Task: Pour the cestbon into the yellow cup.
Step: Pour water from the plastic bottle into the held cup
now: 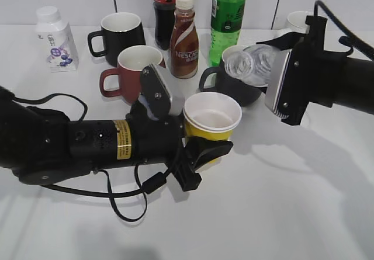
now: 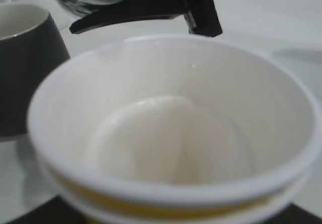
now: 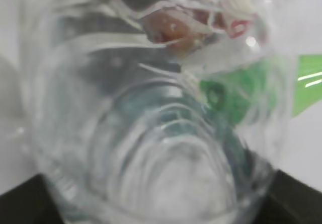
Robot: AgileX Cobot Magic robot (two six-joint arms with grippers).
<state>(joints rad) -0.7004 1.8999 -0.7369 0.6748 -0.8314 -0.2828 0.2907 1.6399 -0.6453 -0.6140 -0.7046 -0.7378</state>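
My left gripper (image 1: pixel 205 150) is shut on the yellow cup (image 1: pixel 211 120) and holds it upright near the middle of the table. The cup fills the left wrist view (image 2: pixel 171 133); its white inside looks empty. My right gripper (image 1: pixel 270 61) is shut on the cestbon (image 1: pixel 251 64), a clear bottle held tilted on its side above and to the right of the cup, apart from it. In the exterior view I see its clear round end facing the camera. In the right wrist view the clear bottle (image 3: pixel 151 133) fills the frame; its label and cap are hidden.
Behind the cup stand a dark red mug (image 1: pixel 133 73), a black mug (image 1: pixel 120 35), a brown Nescafe bottle (image 1: pixel 184 38), a cola bottle (image 1: pixel 165 9), a tall green bottle (image 1: pixel 228 14) and a dark grey mug (image 1: pixel 231 87). A white bottle (image 1: pixel 54 39) stands far left.
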